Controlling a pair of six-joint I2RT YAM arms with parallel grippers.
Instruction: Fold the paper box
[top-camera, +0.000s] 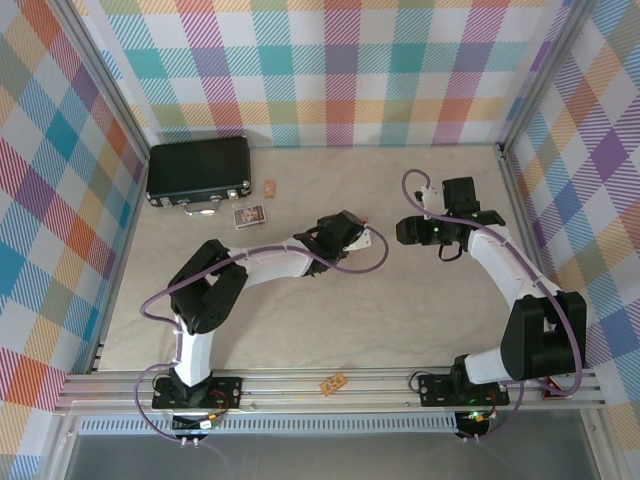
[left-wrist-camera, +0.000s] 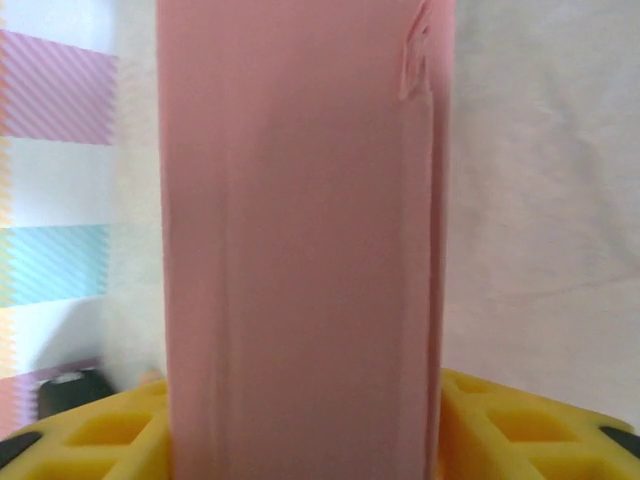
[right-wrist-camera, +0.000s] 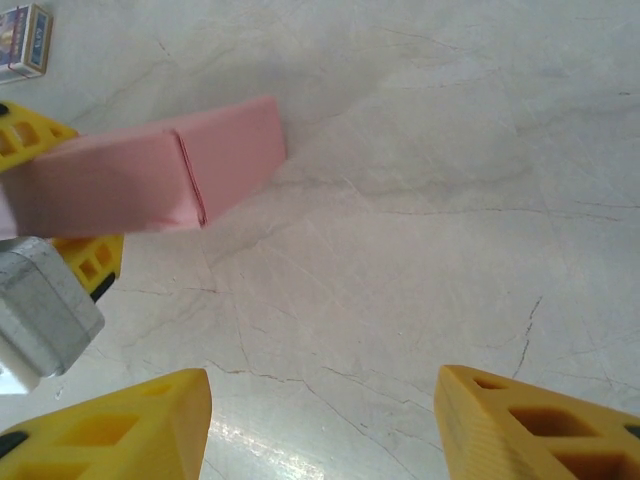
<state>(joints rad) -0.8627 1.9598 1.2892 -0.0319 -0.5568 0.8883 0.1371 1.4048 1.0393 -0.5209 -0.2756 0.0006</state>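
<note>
A black case (top-camera: 198, 172) with shiny clasps is seen at the far left of the table (top-camera: 300, 320). Near it, a small printed pack (top-camera: 250, 215) and a tiny orange bit (top-camera: 269, 188) are laid flat. Another orange bit (top-camera: 333, 382) is seen on the metal rail (top-camera: 120, 390) by the arm bases. The table is shut in by walls (top-camera: 330, 70) covered in bright checks.

The box (right-wrist-camera: 150, 180) is held over the middle of the table, pinched between the fingers (left-wrist-camera: 520, 425) of the left gripper (top-camera: 345, 235). The right gripper (right-wrist-camera: 330, 430) is pointed at the table just beside it. Its jaws are spread wide, and nothing is held between them.

From above, most of the box is hidden under the left gripper. In the left wrist view the box is blurred and cut off at both ends. Whether the table is touched by the box cannot be told.

The box is made of thin pink card. It is long with flat sides, one fold line is seen across it, and one corner is a bit crumpled. The table is pale, with thin lines like cracks. The fingers are yellow, with square holes.
</note>
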